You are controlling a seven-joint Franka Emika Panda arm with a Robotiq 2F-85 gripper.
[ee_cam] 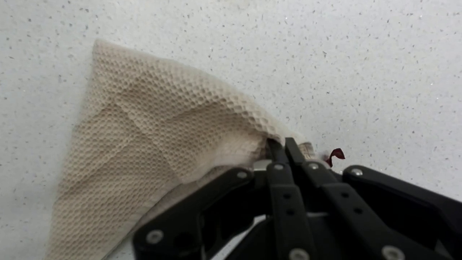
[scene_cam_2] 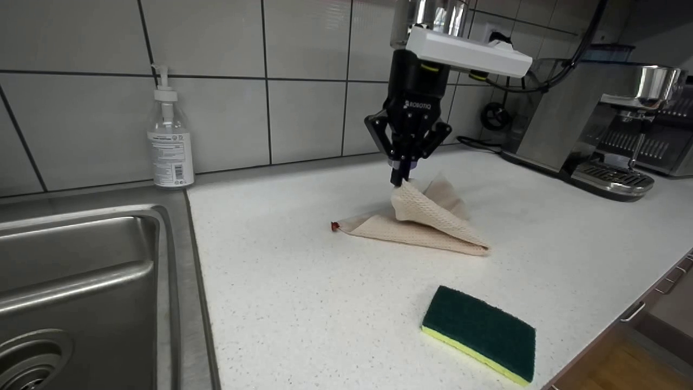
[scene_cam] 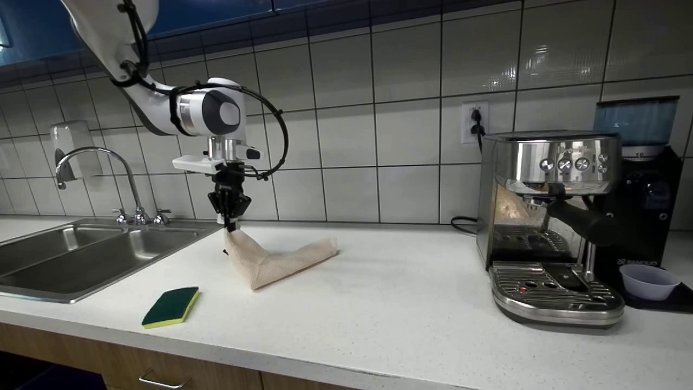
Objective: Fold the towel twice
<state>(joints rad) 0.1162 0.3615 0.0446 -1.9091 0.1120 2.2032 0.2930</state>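
The beige towel lies on the white counter, with one part lifted to my fingertips; it shows in both exterior views [scene_cam: 281, 269] [scene_cam_2: 430, 214]. In the wrist view the towel [ee_cam: 122, 151] spreads to the left of the fingers with a waffle texture and creases. My gripper [scene_cam: 230, 225] is shut on a raised edge of the towel, above the counter. The gripper also shows in an exterior view [scene_cam_2: 399, 177] and in the wrist view [ee_cam: 283, 148], its fingers close together. A small red tag [ee_cam: 336, 154] sticks out at a towel corner. The towel's underside is hidden.
A green-and-yellow sponge [scene_cam: 172, 306] lies nearer the front edge of the counter. A steel sink [scene_cam_2: 172, 303] and a faucet [scene_cam: 132, 184] stand on one side. A soap bottle [scene_cam_2: 172, 157] stands by the tiled wall. A coffee machine [scene_cam: 552, 154] stands on the far side.
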